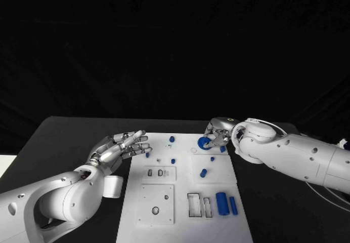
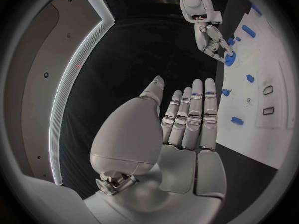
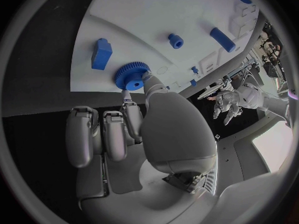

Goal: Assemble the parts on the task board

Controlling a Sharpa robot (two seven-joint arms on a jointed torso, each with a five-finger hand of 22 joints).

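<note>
Right wrist view gives us the clearest look: a blue gear (image 3: 130,76) sits on the white task board (image 3: 156,15) near its far right corner, and our right hand (image 3: 134,129) has its thumb tip and a fingertip pressed against the gear's rim, pinching it, with the other fingers curled beside. From the head we see that hand (image 1: 216,134) bent down over the gear (image 1: 205,143) from the board's right edge. We count one gear and, in the head view, two blue bars (image 1: 222,203) standing together near the board's near right side. Our left hand (image 1: 121,147) hovers at the board's left edge, fingers straight, slightly apart, holding nothing.
</note>
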